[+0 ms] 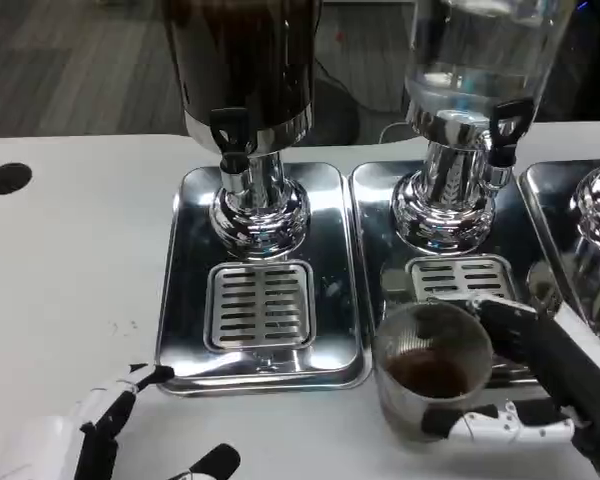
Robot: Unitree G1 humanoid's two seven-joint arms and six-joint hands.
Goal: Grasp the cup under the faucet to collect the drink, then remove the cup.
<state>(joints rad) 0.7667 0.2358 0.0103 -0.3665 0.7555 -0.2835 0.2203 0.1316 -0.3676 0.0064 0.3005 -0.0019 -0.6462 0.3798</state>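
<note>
Cup (430,368) (dark drink inside) gripped by right hand (540,385); left hand (90,435) apparently idle.

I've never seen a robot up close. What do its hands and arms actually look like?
The left hand has a white back and slim fingers mixing white shells with black segments and black tips. The right hand looks darker here: mostly black, blocky parts, with one white finger ending in black. No cables or markings are plain to see.
</note>
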